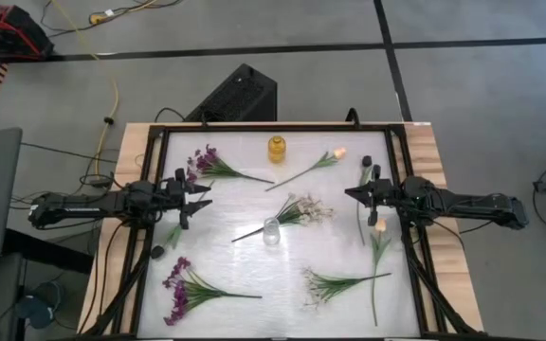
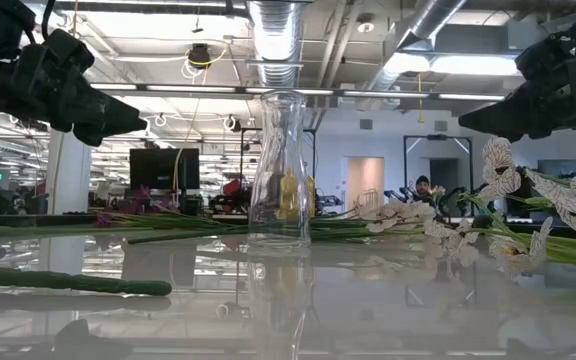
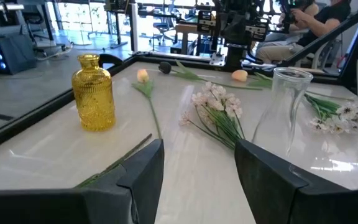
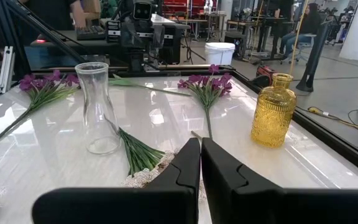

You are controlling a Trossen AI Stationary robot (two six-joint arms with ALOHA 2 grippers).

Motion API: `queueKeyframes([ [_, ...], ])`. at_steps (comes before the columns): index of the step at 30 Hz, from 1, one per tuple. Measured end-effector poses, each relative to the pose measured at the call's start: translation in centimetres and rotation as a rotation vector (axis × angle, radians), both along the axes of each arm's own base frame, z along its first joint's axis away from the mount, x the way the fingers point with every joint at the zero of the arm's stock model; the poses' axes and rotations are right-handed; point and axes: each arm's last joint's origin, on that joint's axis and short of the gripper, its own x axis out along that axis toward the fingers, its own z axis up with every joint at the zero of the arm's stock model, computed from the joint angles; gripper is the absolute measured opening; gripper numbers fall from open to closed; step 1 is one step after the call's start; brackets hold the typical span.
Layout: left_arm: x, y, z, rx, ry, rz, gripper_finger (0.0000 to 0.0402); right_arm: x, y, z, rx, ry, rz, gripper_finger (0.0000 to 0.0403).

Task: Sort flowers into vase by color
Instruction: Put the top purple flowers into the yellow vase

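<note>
Flowers lie flat on the white table. In the high view two purple sprays (image 1: 212, 166) (image 1: 184, 284), two white sprays (image 1: 303, 210) (image 1: 324, 284), two peach tulips (image 1: 326, 159) (image 1: 379, 229) and a dark bud (image 1: 367, 161) are spread around a clear glass vase (image 1: 271, 231) and a yellow glass vase (image 1: 276, 148), both upright. My left gripper (image 1: 204, 195) (image 3: 199, 146) hovers open at the table's left, above the surface. My right gripper (image 1: 351, 195) (image 4: 201, 146) hovers shut at the table's right, holding nothing. In the low view the clear vase (image 2: 280, 170) stands between the two raised arms.
A black frame (image 1: 150, 189) rims the table. Another dark bud on a green stem (image 1: 159, 250) lies near the left edge, below the left gripper. The far right corner of the table has free room. People and desks show in the room beyond.
</note>
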Motion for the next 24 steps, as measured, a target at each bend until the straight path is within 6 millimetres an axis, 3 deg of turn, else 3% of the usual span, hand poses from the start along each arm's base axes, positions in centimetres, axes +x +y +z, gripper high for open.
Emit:
queueKeyframes([
  [9,0.0,0.0,0.2,-0.352,-0.101,0.043,0.0185,0.0,0.0,0.1,-0.001,-0.010,0.000,0.0044],
  [16,-0.1,0.5,0.3,-0.390,-0.150,0.195,0.0185,0.0,-0.1,1.1,0.096,-0.145,-0.046,0.0044],
  [24,-0.1,0.5,0.6,-0.365,-0.178,0.183,0.0185,0.1,-0.2,1.4,0.178,-0.196,-0.049,0.0044],
])
